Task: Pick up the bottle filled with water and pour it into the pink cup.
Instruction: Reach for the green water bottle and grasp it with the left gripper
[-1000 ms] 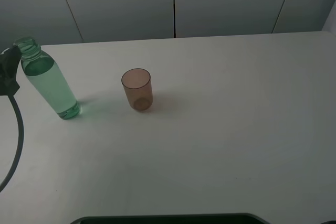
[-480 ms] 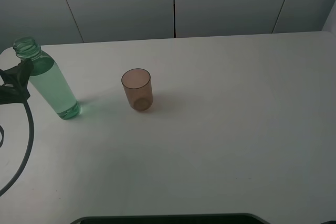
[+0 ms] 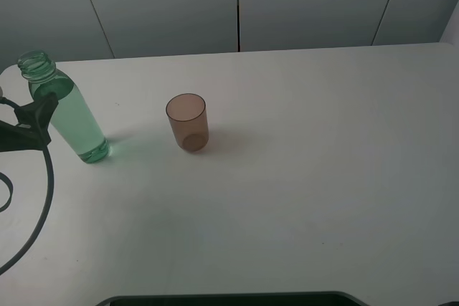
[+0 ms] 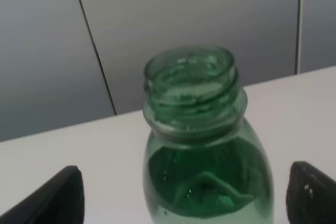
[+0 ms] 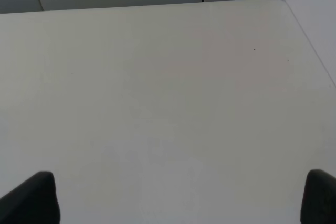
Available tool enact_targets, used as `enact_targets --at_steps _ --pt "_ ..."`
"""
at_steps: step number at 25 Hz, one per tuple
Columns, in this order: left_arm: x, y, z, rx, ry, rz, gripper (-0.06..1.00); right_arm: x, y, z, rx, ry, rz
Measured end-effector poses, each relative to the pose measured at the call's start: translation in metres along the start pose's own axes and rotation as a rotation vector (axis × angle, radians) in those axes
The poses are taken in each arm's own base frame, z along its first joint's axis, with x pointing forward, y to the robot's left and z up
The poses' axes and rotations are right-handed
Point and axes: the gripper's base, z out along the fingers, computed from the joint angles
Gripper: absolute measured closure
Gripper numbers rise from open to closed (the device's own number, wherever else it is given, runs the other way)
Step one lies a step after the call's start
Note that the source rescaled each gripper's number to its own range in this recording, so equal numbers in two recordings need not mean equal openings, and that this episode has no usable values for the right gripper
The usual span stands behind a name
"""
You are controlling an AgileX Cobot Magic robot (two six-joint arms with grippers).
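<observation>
bottle (image 4: 195, 145) stands upright, filled, between the wide jaws of the left gripper (image 4: 184, 200), not yet gripped; lifting and pouring remain. pink cup (image 3: 188, 122) looks empty, well outside those jaws. right gripper (image 5: 176, 198) gapes, empty.

The left wrist view cuts the bottle (image 4: 194, 129) off below its shoulder, so its body and base go unseen there. Of the left pincer (image 4: 184, 195) only two dark fingertips (image 4: 58, 198) show, cropped by the picture's edge. In the high view the left arm is cut off at 9 o'clock. One dark finger (image 3: 39, 116) covers part of the bottle's side, and a cable (image 3: 50, 184) runs out of frame. A dark shape (image 3: 229, 300) at 6 o'clock is cropped and cannot be identified. The right pincer (image 5: 181, 198) shows only cropped fingertips (image 5: 31, 198).
</observation>
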Motion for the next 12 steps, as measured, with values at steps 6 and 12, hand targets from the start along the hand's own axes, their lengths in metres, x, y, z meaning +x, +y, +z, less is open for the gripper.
enact_targets --at_steps 6,12 --pt "-0.0006 0.0006 0.0022 -0.003 -0.002 0.001 -0.02 0.0 0.0 0.0 0.0 0.0 0.0" --pt "0.0018 0.0005 0.0046 -0.001 0.013 -0.001 -0.02 0.0 0.0 0.0 0.0 0.0 0.0"
